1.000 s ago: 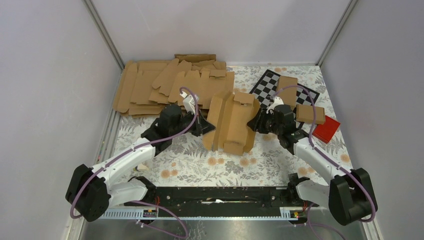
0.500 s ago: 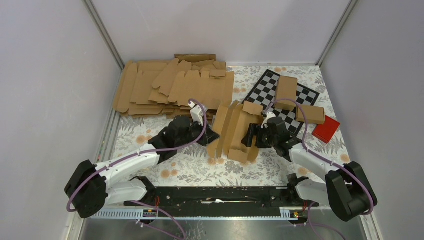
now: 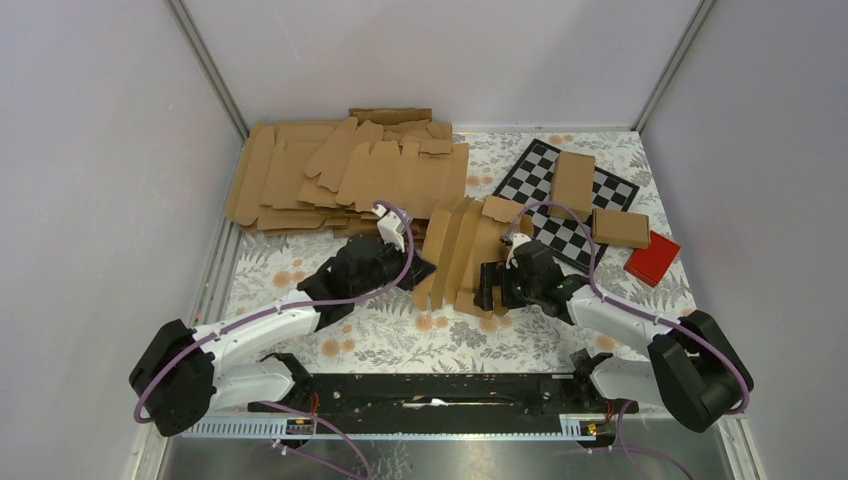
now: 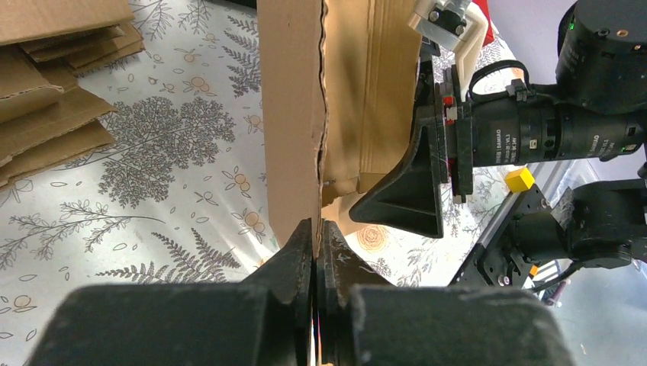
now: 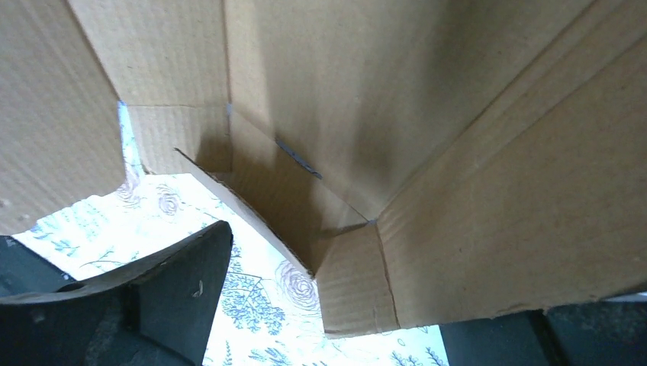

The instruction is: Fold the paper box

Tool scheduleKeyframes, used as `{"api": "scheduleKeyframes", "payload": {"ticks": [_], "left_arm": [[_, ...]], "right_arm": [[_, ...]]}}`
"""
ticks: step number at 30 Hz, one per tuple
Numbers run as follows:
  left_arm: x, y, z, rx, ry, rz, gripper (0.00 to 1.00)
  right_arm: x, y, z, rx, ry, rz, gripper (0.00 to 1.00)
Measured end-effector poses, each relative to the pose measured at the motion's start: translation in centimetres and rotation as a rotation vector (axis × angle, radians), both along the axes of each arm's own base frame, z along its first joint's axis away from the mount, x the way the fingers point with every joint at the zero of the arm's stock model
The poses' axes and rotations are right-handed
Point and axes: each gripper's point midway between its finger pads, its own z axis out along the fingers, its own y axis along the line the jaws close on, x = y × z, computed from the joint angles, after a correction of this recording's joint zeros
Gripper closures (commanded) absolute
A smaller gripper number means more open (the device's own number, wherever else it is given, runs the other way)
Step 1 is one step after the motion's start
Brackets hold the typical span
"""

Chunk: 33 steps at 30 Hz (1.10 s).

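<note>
Paper box (image 3: 462,258) half-folded, standing just beside checkerboard (image 3: 535,172), at its near-left side. Left gripper (image 4: 317,231) pinched tight on edge of box panel. Right gripper (image 3: 490,288) at near-right end of box, jaws spread wide, holding nothing.

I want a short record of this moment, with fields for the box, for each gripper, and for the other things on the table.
box: paper box, partly folded, panels raised, mid-table between the grippers
left gripper: left gripper shut on the edge of the box's left panel
right gripper: right gripper open at the box's right side, gripping nothing
far left: stack of flat blanks
far right: checkerboard, with a folded carton lying on it
right edge: red block
</note>
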Motion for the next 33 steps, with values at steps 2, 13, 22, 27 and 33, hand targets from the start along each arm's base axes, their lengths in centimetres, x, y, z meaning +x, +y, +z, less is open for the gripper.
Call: {"api": "scheduleKeyframes", "payload": {"ticks": [2, 13, 22, 27, 33], "left_arm": [[0.1, 0.1, 0.0, 0.002, -0.005, 0.006, 1.0], [0.8, 0.5, 0.0, 0.022, -0.035, 0.034, 1.0], [0.8, 0.7, -0.1, 0.033, -0.051, 0.04, 1.0], [0.9, 0.8, -0.1, 0.043, -0.061, 0.046, 1.0], [1.0, 0.9, -0.1, 0.049, -0.066, 0.052, 1.0]], "right_arm": [[-0.1, -0.2, -0.2, -0.02, 0.002, -0.005, 0.0], [2.0, -2.6, 0.4, -0.09, -0.073, -0.198, 0.1], [2.6, -3.6, -0.8, -0.148, -0.04, -0.286, 0.07], [2.7, -4.5, -1.0, -0.182, -0.04, -0.331, 0.02], [2.9, -5.2, -0.8, -0.214, -0.046, -0.358, 0.01]]}}
